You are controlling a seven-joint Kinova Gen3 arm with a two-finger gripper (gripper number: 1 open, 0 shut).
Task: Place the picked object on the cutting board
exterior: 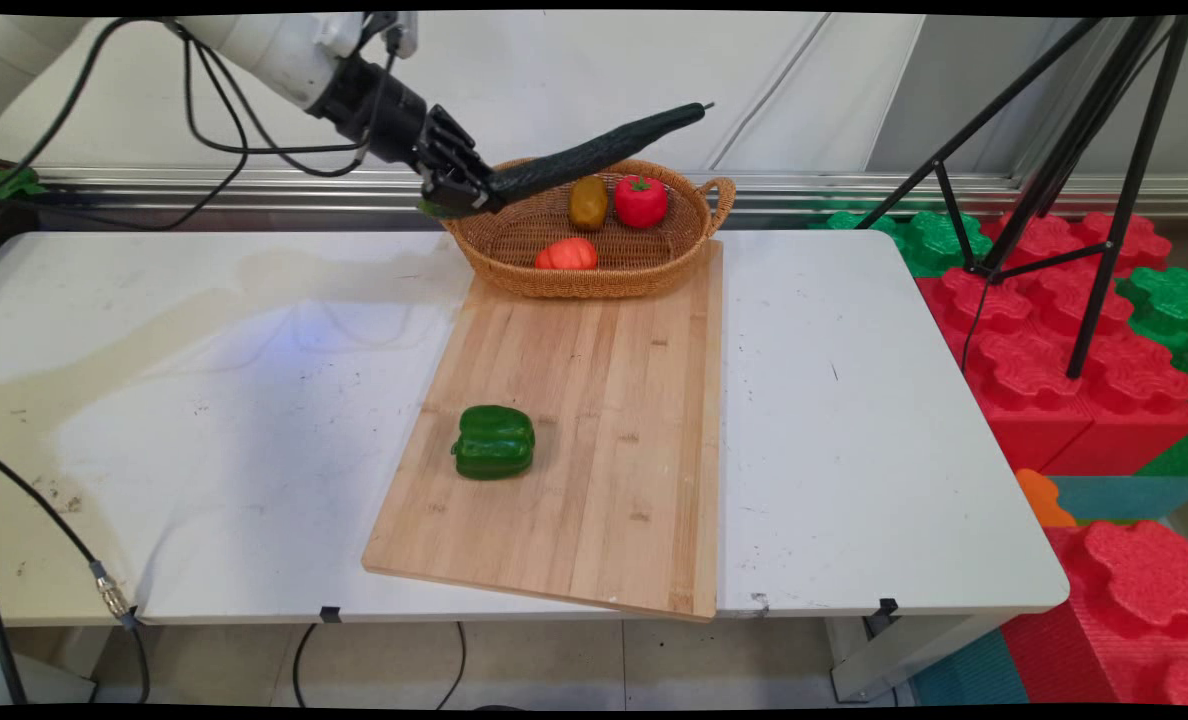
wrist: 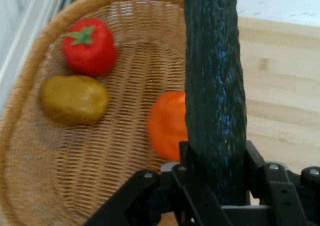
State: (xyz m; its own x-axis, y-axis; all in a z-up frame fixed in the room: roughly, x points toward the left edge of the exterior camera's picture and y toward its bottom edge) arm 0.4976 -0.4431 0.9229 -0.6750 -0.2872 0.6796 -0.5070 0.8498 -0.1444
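Tool point(exterior: 459, 190): clenched on a dark cucumber point(exterior: 594, 152), raised over the basket point(exterior: 514, 265).
Basket: tomato point(exterior: 640, 200), potato point(exterior: 587, 202), orange fruit point(exterior: 566, 254).

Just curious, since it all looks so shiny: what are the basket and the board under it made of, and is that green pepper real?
Basket: woven wicker, its strands visible. Board: pale wood, matte, with grain and joined strips. Green pepper: glossy and uniform, probably plastic, though I can't be sure.
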